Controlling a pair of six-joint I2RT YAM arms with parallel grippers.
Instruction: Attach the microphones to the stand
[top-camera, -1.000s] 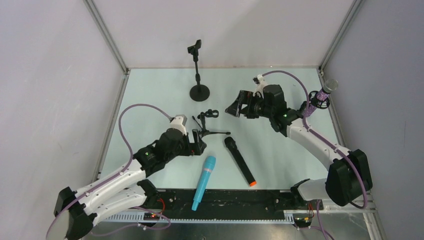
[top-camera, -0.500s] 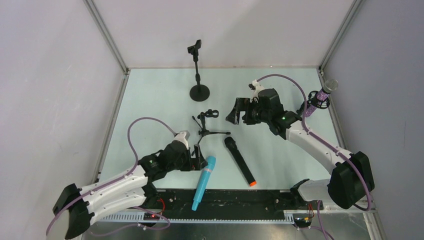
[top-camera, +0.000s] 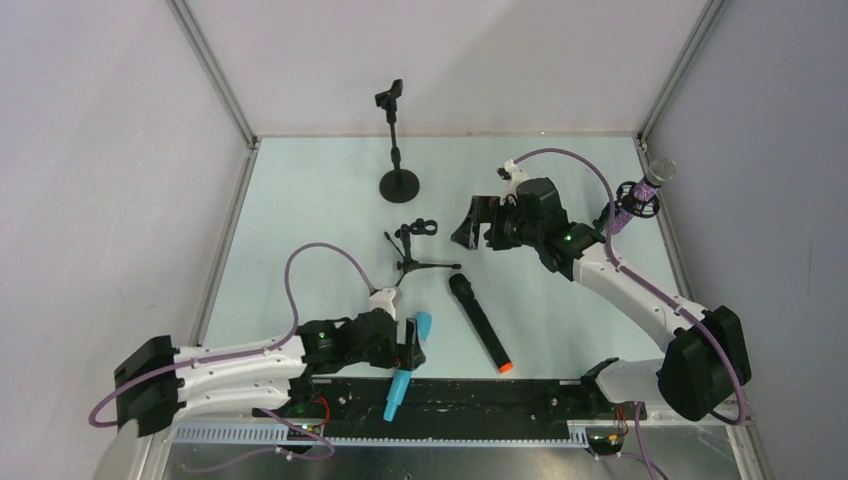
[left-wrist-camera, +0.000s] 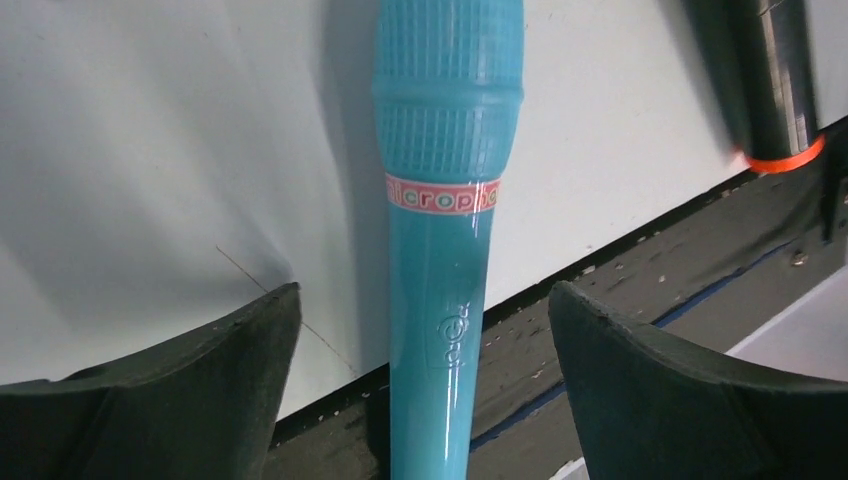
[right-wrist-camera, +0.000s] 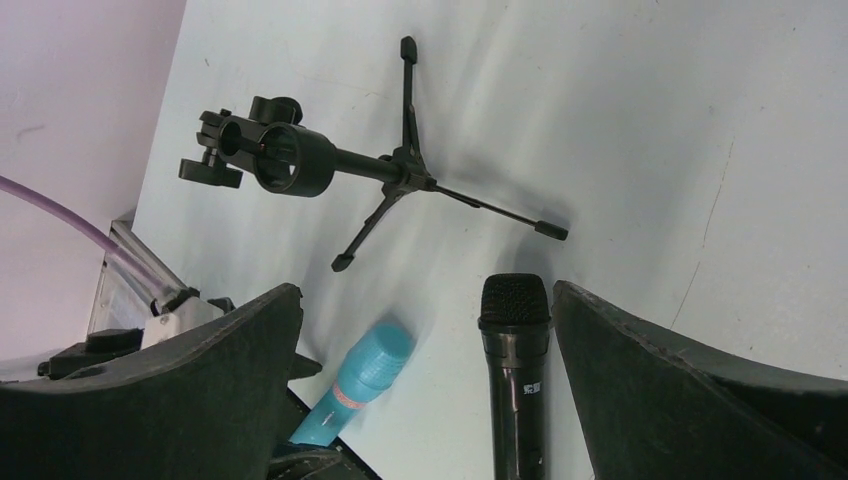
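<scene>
**Left gripper straddles cyan mic, not gripped yet**

The left gripper (top-camera: 410, 345) is low at the near table edge. Its jaws are spread wide, one either side of the cyan-blue microphone (left-wrist-camera: 445, 250), and they hold nothing. There's a clear gap on both sides in the left wrist view.

The mic lies flat on the table (top-camera: 320, 200). Its ribbed head points away from the arms, and its tail overhangs the black strip (top-camera: 500, 395) at the front edge.

It looks like a glossy moulded plastic toy, so probably light, rigid and a bit slippery. Best hold, I'd judge, is the smooth handle just below the pink label band (left-wrist-camera: 441, 195), squeezed across the width. The shaft tapers, so it could slide.

The right gripper (top-camera: 468, 222) is raised over mid-table, also wide open and empty, looking down at the upright tripod stand (right-wrist-camera: 400, 170).

The black microphone (top-camera: 480, 323) lies just right of the cyan one, apart from it. The purple microphone (top-camera: 645, 190) already sits in a holder at the right wall. The round-base stand (top-camera: 397, 140) is upright at the back with an empty clip.
</scene>
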